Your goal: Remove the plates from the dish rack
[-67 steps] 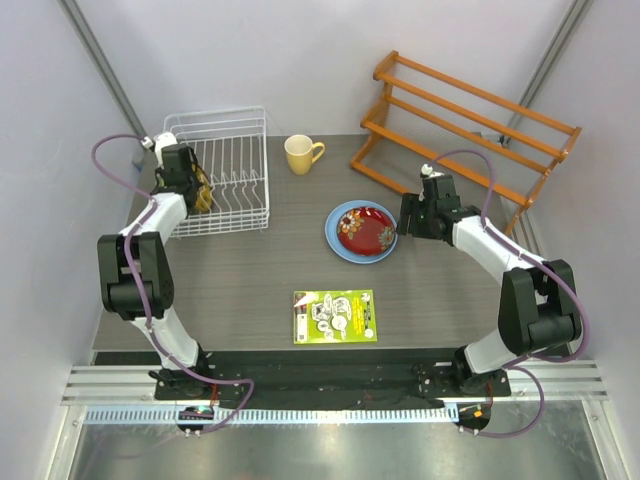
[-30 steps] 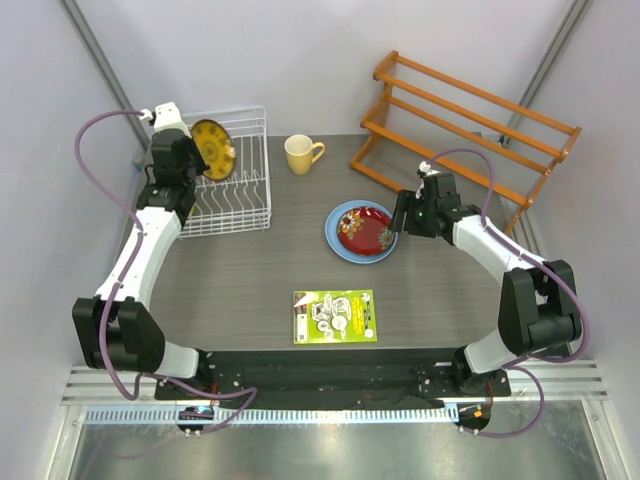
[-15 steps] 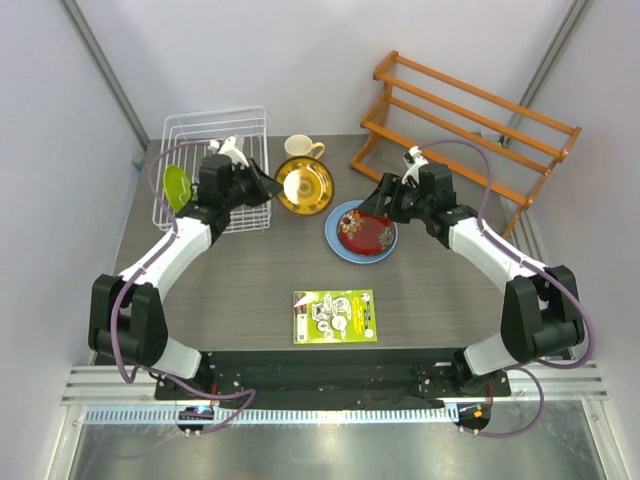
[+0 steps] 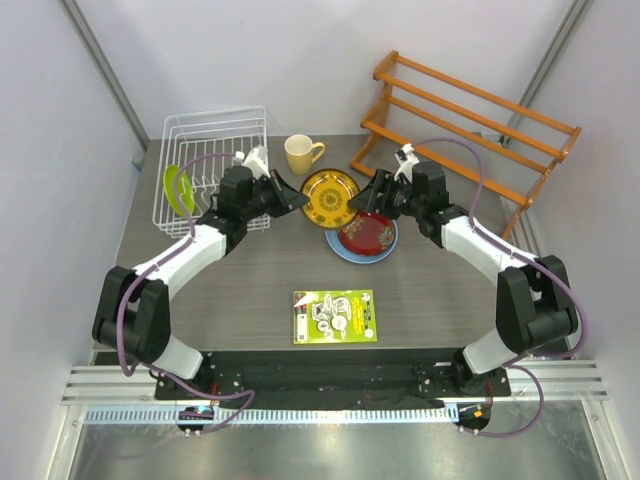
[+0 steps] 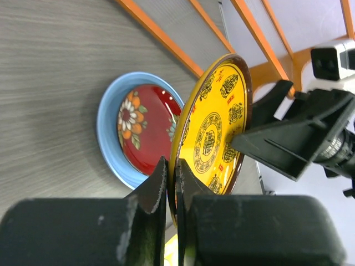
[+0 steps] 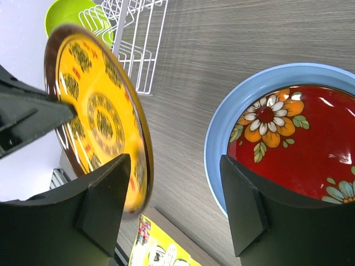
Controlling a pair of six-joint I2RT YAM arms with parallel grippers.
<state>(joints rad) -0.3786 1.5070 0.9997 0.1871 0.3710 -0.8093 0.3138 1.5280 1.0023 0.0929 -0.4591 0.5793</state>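
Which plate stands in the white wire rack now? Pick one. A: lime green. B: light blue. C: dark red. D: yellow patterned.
A: the lime green plate stands in the dish rack; the left gripper pinches the rim of the yellow plate.

The grey table [image 4: 250, 275] bears the dish rack [image 4: 215, 140], yellow mug [image 4: 301, 154], blue plate [image 4: 335, 246], green leaflet [image 4: 335, 316] and orange rack [image 4: 487, 92].

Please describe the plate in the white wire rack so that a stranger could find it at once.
Look at the far left corner of the table, where the white wire rack stands. One lime green plate stands on edge at its left side. It is plain, while the yellow plate and red plate carry patterns.
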